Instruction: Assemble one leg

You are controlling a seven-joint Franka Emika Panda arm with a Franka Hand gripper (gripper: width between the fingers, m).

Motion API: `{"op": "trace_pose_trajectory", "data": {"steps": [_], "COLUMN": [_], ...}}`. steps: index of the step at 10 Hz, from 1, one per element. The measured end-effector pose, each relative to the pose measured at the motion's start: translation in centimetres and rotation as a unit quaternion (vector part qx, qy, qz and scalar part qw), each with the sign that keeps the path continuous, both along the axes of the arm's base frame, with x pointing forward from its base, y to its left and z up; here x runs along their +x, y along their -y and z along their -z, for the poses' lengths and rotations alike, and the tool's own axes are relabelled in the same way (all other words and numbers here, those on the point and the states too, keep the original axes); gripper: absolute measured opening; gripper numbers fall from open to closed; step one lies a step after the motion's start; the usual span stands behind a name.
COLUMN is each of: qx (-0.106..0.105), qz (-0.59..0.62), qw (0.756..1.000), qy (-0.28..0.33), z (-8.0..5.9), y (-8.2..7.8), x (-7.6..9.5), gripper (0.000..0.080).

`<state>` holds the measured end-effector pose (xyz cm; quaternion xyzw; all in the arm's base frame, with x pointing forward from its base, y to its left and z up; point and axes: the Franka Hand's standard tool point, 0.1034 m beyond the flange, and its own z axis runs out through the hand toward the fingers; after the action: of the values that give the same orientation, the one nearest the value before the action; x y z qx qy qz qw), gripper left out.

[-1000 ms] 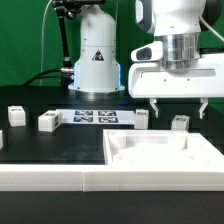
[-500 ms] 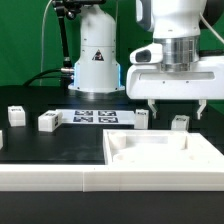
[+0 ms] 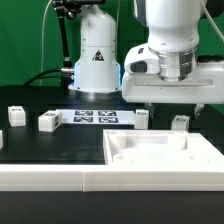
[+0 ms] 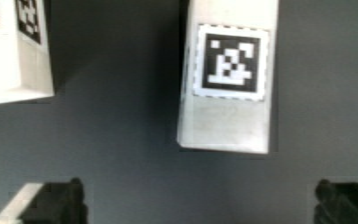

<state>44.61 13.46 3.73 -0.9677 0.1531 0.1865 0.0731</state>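
1. At the exterior view's far left, a small white leg [image 3: 15, 115] sits on the black table [image 3: 60, 145], with its tag facing up.
2. Just to its right, and apart from it, is a second leg [image 3: 47, 121].
3. Behind these, in the upper middle of the frame, stands the arm's white base [image 3: 97, 58].
4. In front of the base, the marker board [image 3: 93, 117] lies flat on the table.
5. Right of the board is a third leg [image 3: 143, 118], close to the far edge of the tabletop.
6. The gripper [image 3: 177, 106] hangs above the table in the upper right. Its fingers point down and are clear of everything below.
7. A fourth leg [image 3: 180, 123] sits under the gripper, near the tabletop's far edge.
8. The white tray-like tabletop [image 3: 165, 165] fills the lower right.
9. In the wrist view, the fingertips [image 4: 51, 200] stand wide apart with nothing between them, so the gripper [image 4: 201, 200] is mostly open and empty.
10. Ahead of that gap, a tagged leg [image 4: 229, 90] lies on the dark surface, touching neither fingertip. Another tagged white piece [image 4: 12, 50] lies beside it, apart.
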Motion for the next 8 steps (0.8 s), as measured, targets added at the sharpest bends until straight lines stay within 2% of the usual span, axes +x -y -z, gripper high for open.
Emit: {"op": "trace_pose_trajectory", "data": {"steps": [1, 2, 4, 7, 8], "qx": [0.007, 0.017, 0.037, 0.059, 0.059], "qz": [-0.004, -0.006, -0.005, -0.011, -0.012], "qw": [0.999, 0.997, 0.99, 0.972, 0.971], "qy": [-0.039, -0.08, -0.138, -0.229, -0.233], "z": [-0.1, -0.1, 0.4, 1.3, 1.7], "y": [-0.3, -0.5, -0.8, -0.7, -0.9], "x": [-0.6, -0.3, 0.3, -0.4, -0.5], "gripper": [0.0649, 0.0649, 0.0649, 0.0649, 0.0649]}}
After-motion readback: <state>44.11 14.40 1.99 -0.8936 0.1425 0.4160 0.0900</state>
